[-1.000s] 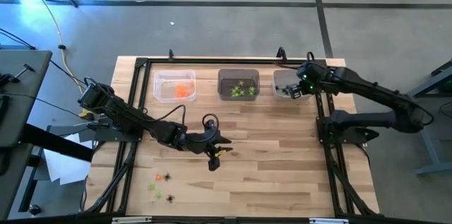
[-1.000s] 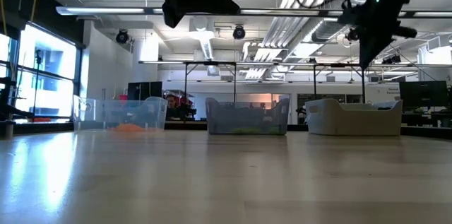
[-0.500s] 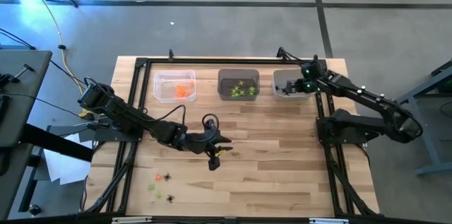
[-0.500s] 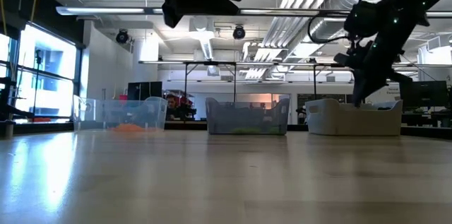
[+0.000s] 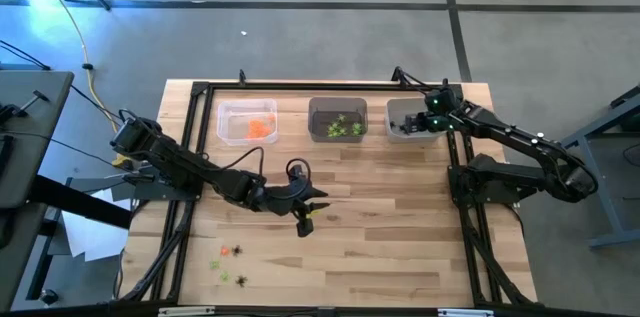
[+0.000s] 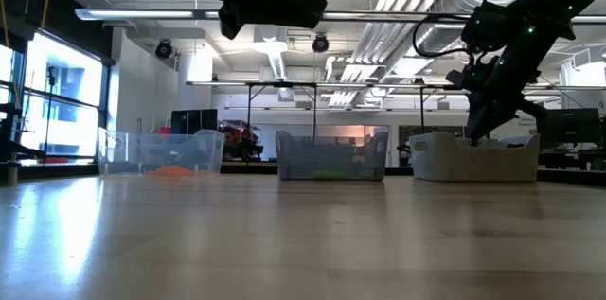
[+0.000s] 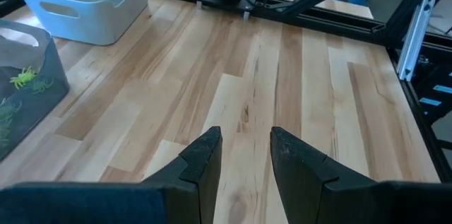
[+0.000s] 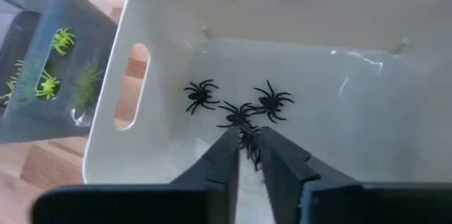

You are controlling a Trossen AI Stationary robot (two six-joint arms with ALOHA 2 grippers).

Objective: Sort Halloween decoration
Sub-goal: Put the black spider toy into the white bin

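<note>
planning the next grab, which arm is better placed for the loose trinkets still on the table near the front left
Left. The left gripper hangs open and empty over mid-table, nearer the loose trinkets. The right gripper is down inside the white bin, a black spider between its fingers.

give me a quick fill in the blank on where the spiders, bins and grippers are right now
1. The right gripper reaches into the white bin, which holds ______ spiders.
2. The middle bin holds lime-green trinkets; the left bin holds ______ ones.
3. The left gripper has its fingers apart with ______ between them.
4. A few unsorted trinkets lie on the table near its front-______ corner in the high view.

Missing words: black; orange; nothing; left
</note>
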